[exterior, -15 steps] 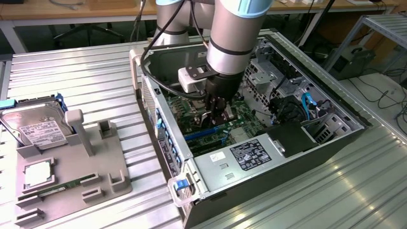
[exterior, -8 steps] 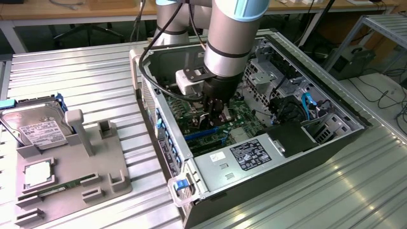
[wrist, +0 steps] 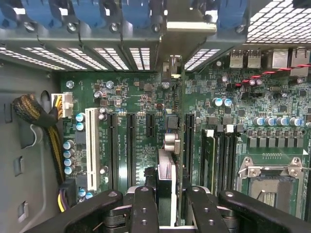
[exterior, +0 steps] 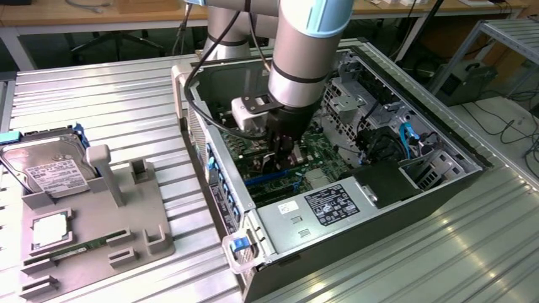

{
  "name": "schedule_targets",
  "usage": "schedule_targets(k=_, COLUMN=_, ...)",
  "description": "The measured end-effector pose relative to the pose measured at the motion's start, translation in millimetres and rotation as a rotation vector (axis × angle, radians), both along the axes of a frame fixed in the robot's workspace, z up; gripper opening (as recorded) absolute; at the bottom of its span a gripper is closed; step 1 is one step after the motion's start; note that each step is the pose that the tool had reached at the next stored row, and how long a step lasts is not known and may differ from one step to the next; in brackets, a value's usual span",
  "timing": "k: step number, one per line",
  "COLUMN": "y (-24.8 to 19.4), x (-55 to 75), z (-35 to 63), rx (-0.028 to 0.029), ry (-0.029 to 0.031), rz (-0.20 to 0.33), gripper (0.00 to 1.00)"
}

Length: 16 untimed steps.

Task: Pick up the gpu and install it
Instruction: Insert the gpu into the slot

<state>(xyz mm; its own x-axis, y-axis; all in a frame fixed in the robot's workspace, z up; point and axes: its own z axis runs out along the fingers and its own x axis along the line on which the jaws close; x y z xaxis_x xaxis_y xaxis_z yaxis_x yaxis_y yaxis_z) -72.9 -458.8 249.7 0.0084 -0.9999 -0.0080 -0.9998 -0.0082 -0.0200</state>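
GPU point(wrist: 167, 179) stands edge-on, clamped in the gripper point(wrist: 167, 206), over the motherboard point(wrist: 141, 102) slots, case walls close.

A workbench point(exterior: 110, 95) of ribbed, pale metal slats filled the foreground, catching bright glare near the exterior view's lower right. Behind it ran a long wooden-topped table point(exterior: 126, 16) on light metal legs, its surface carrying a pale cable point(exterior: 88, 5). The space beneath that table lay in shadow, where the spoked base of an office chair point(exterior: 105, 43) stood. Toward the exterior view's right, a bare metal-framed rack point(exterior: 497, 38) rose beside a dark boxy unit point(exterior: 463, 82) on the grey floor point(exterior: 505, 117), across which loose black cables point(exterior: 514, 129) trailed.
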Motion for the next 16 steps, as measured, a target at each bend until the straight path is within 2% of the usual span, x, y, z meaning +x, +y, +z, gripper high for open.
schedule_targets(k=16, y=0.0, x=-1.5, z=-3.5, rx=0.0004, ry=0.0007, rz=0.000, gripper=0.28)
